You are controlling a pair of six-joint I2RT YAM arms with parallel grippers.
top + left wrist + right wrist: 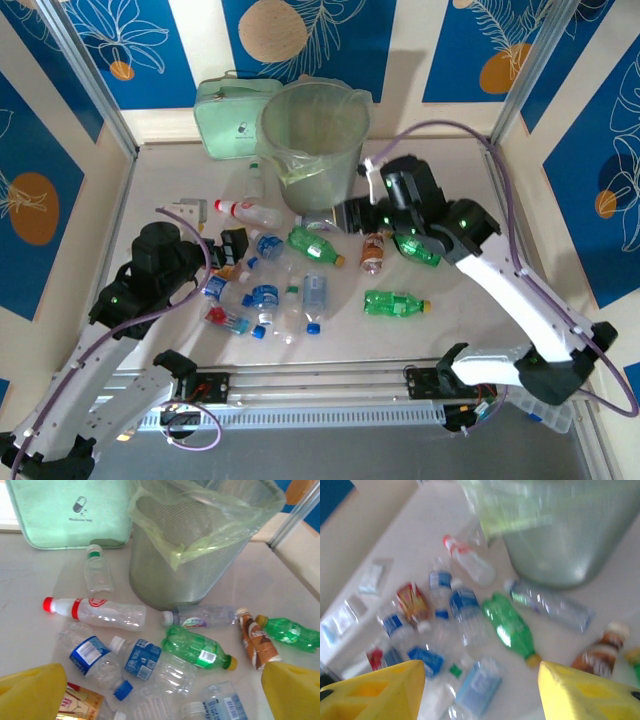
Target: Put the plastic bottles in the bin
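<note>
Blue-patterned walls (310,30) enclose a pale table (455,325). From above, the bin (312,140) stands at the far middle, with plastic bottles (315,295) scattered on its near side. Left wrist: the left gripper (165,680) hangs wide apart above bottles, bin beyond. Right wrist, blurred: the right gripper (480,670) gapes too, holding nothing.

Count of what lies on the worktop (350,345)
One bin (335,185) at 12 o'clock and one pale green case (232,118) at 11; three green bottles (395,302), one brown bottle (373,252), one red-capped bottle (250,212), one small green-capped clear bottle (97,572). At centre lie at least four clear blue-labelled bottles (264,297), too tangled for an exact count.
</note>
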